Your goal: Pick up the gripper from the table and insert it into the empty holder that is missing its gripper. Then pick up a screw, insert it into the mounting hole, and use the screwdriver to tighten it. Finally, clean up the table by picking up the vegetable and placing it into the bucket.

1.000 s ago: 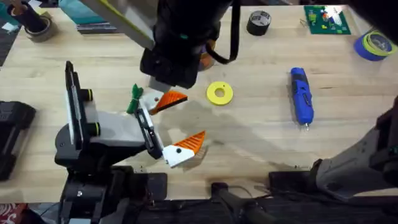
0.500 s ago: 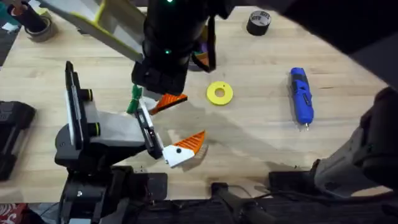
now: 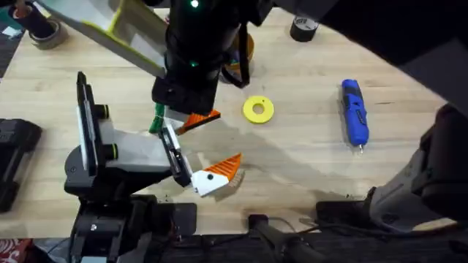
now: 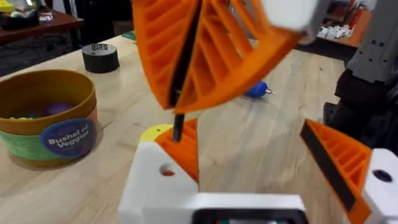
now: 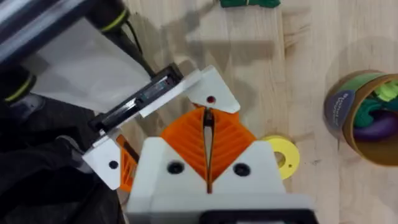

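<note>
Pale wooden desk [image 3: 307,157]: the right claw is clenched shut, directly above the white holder [image 5: 205,94]. Left claw [image 3: 196,150] stands released, both orange pads fitted.

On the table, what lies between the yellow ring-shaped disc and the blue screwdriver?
Nothing: in the overhead view, the wood between the yellow disc and the screwdriver is bare table, crossed only by a faint shadow.

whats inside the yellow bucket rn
The bucket holds toy vegetables: a purple one and green ones. Whatever lies beneath them, down to the tub's bottom, is covered.
</note>
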Tool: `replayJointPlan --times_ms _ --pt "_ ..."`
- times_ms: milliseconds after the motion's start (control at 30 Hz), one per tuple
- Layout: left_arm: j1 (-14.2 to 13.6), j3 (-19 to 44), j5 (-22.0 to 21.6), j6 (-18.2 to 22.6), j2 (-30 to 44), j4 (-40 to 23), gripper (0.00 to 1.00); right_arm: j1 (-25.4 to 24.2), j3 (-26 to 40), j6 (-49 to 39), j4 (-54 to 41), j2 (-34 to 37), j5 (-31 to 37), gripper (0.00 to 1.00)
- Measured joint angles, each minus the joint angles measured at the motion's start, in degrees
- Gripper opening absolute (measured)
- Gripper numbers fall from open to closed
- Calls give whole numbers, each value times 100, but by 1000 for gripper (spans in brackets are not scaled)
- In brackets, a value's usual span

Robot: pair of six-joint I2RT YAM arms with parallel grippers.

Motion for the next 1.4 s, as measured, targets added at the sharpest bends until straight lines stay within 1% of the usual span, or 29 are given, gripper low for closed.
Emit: replayJointPlan --times_ms 767,1033,1400 --pt "0 0 0 0 -1 0 986 0 -50 -15 -90 2 -56 6" --pt "0 0 0 0 1 0 986 0 -269 -15 143 2 -74 6" --pt "0 0 0 0 -1 0 985 0 -304 -15 159 2 -74 6"
